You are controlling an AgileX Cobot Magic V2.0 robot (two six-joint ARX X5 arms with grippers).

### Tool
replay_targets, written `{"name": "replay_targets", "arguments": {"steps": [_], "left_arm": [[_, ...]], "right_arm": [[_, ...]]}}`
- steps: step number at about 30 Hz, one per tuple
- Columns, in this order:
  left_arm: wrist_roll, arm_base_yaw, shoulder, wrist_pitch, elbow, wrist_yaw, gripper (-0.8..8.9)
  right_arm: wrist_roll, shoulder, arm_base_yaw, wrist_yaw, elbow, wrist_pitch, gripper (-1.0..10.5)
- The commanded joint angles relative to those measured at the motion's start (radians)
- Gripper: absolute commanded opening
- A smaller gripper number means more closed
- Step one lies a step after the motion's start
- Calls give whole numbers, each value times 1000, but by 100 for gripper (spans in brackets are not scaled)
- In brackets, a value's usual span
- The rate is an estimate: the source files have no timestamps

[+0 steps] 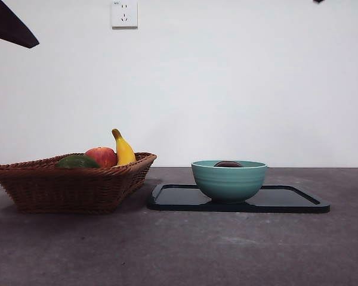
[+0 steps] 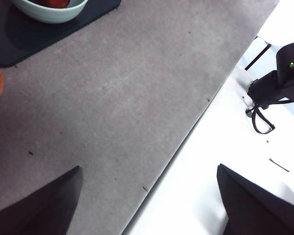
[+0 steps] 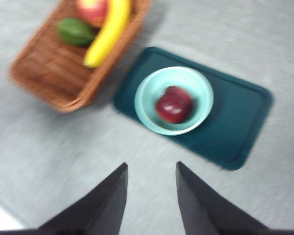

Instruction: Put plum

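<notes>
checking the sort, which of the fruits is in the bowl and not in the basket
The plum, dark maroon and glossy, lies alone in the teal bowl on the tray. The apple, banana and green fruit all sit in the wicker basket.

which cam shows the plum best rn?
Right wrist view: the plum shows whole from above, lying inside the teal bowl, though blurred. Front view shows only its dark top above the rim. Left wrist view catches a reddish sliver at the frame edge.
</notes>
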Motion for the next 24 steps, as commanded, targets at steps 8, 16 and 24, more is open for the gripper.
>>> {"name": "replay_targets", "arguments": {"steps": [8,16,24], "left_arm": [[5,-6,5,51,10,6,437],[5,-6,5,51,10,6,437],[5,-6,5,51,10,6,437]], "right_arm": [[25,-224,140,-5,-250,-4,159],[44,-362,203,-48,-389,-3,159],[49,-393,203,-47,-403,-3,159]]}}
